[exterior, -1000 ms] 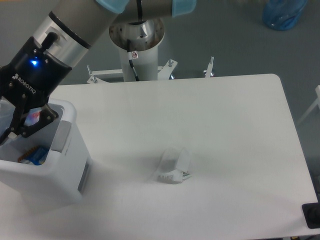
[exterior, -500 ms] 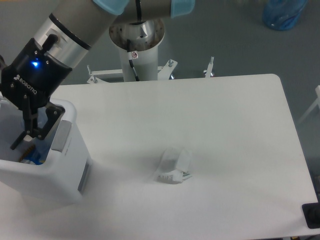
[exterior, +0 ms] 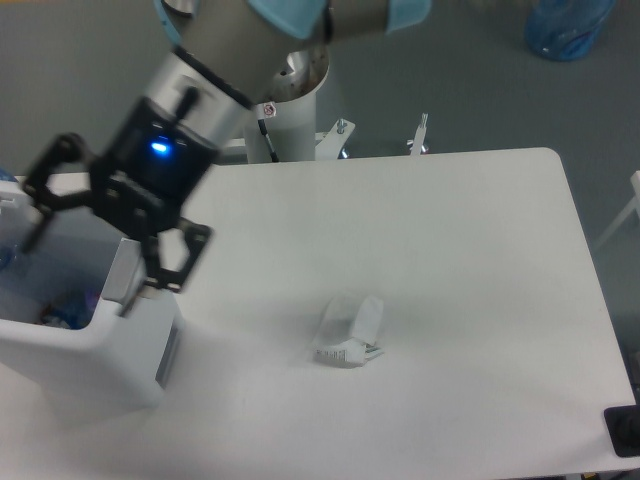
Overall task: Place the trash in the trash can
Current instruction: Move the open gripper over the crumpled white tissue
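The trash can (exterior: 95, 335) is a large white bin with a grey panel, standing at the table's left edge. My gripper (exterior: 82, 268) hangs over its right side, open, with the black fingers (exterior: 172, 262) spread wide and nothing between them. A blurred clear shape (exterior: 8, 250) shows inside the bin at the frame's left edge; I cannot tell whether it is the bottle. Blue and orange bits (exterior: 60, 312) lie deeper in the bin. The crumpled clear-white wrapper (exterior: 348, 330) lies on the table, well to the right of the bin and apart from the gripper.
The arm's white pedestal (exterior: 285, 110) stands behind the table's far edge. A blue bag (exterior: 565, 25) sits on the floor at the top right. A black object (exterior: 625, 430) shows at the lower right corner, on the table's corner.
The gripper was shut on the bottle over the bin; it has opened wide, let the bottle go, and shifted right.
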